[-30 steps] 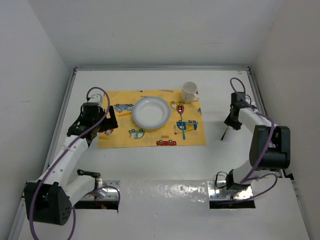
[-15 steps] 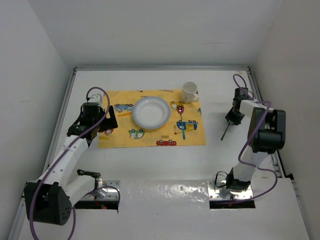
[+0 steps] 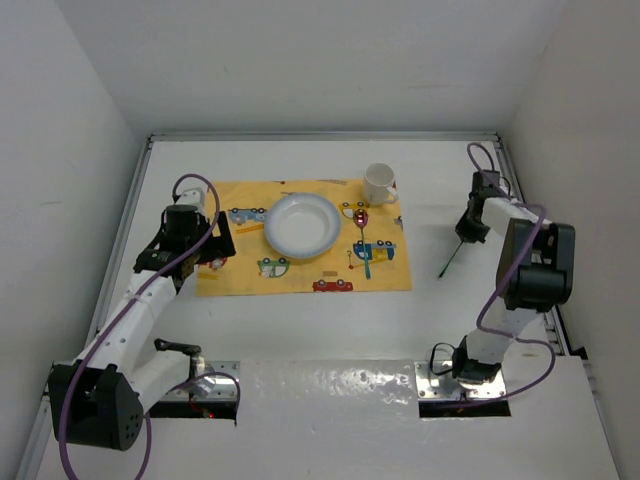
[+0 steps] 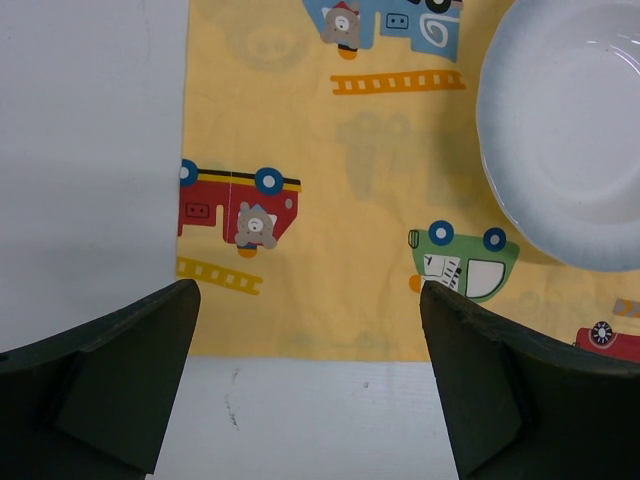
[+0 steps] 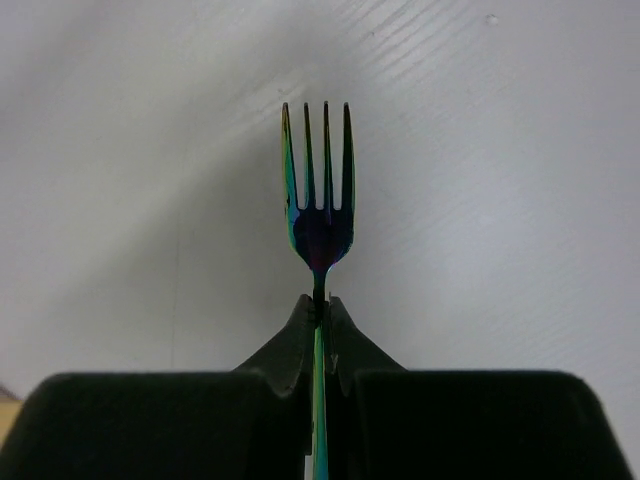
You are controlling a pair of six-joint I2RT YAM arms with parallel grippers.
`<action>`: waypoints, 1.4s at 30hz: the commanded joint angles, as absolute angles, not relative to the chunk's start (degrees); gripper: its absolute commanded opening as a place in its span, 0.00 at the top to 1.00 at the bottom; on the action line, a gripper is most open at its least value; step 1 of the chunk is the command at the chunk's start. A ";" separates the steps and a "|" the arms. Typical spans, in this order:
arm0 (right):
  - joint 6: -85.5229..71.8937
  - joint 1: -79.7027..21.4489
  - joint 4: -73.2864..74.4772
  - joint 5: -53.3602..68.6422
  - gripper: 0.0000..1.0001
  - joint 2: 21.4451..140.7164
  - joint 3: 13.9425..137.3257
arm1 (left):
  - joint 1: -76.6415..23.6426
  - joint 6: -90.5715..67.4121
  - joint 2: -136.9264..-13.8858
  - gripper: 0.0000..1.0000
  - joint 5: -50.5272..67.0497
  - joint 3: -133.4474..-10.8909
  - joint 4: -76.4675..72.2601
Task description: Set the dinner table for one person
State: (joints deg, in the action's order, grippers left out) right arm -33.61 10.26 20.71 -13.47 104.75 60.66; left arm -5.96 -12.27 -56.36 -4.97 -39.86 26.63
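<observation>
White worktop (image 3: 300, 330) lies below; my right end effector (image 5: 318, 302) pinches a fork (image 5: 320, 200); left end effector (image 4: 308, 292) spread above mat (image 4: 330, 190).

Three plain white matte walls close in the scene: a left wall (image 3: 55, 180), a far wall (image 3: 320, 60) and a right wall (image 3: 585, 110). Between them lies the large flat white matte bench (image 3: 320, 320), with thin grey metal rails (image 3: 320, 135) along its edges. A white panel with a glossy, wrinkled patch (image 3: 330, 385) runs along its near edge. The light is soft and even, casting only faint shadows.
</observation>
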 commanded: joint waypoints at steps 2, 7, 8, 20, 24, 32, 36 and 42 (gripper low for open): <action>-32.34 8.53 21.44 -14.42 1.00 93.79 59.68 | -6.33 -11.95 -55.37 0.10 -4.22 -41.31 24.79; -33.13 0.89 23.99 -15.29 1.00 84.04 60.20 | -6.24 -12.48 -55.37 0.10 -5.10 -41.57 25.66; -33.22 -0.34 24.60 -15.73 1.00 82.89 60.55 | -6.24 -12.74 -55.20 0.10 -5.36 -41.66 25.84; -39.63 -29.06 24.00 -16.70 1.00 84.01 71.80 | -6.24 -16.87 -50.63 0.11 -8.52 -44.56 31.81; -40.52 -36.37 22.06 -18.10 1.00 91.30 78.21 | -6.24 -18.02 -48.17 0.10 -8.53 -48.41 34.01; -42.80 -47.18 18.02 -18.81 1.00 110.18 93.15 | -6.24 -18.72 -44.57 0.10 -10.63 -58.62 42.71; -44.29 -50.18 13.28 -19.33 1.00 115.92 97.02 | -6.24 -18.37 -42.28 0.09 -12.30 -61.43 47.53; -44.38 -53.61 7.74 -19.43 1.00 123.74 102.04 | -6.33 -19.51 -40.78 0.09 -11.96 -61.70 50.01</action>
State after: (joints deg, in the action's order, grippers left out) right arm -43.48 -52.42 14.87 -18.20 122.43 97.93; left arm -5.98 -18.50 -41.06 -11.55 -60.23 47.83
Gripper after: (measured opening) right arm 0.009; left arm 0.904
